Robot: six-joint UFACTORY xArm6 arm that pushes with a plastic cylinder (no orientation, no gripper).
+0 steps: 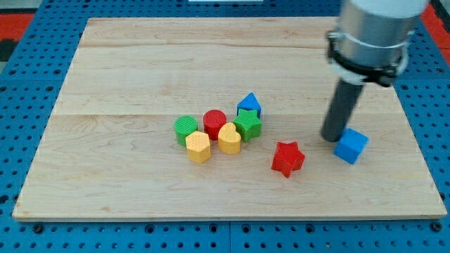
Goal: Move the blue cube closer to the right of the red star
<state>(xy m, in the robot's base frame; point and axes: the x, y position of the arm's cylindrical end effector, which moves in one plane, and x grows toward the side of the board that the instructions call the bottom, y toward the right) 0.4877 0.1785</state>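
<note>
The blue cube (351, 146) lies on the wooden board toward the view's right. The red star (287, 158) lies to its left and a little lower, with a gap between them. My tip (331, 137) stands just left of the blue cube, at its upper left corner, close to it or touching it, and up and to the right of the red star.
A cluster of blocks sits in the board's middle: a green cylinder (186, 128), a red cylinder (214, 121), a yellow hexagon (198, 147), a yellow heart (229, 138), a green star (247, 124) and a blue triangular block (249, 105). The board's right edge (430, 165) is near the cube.
</note>
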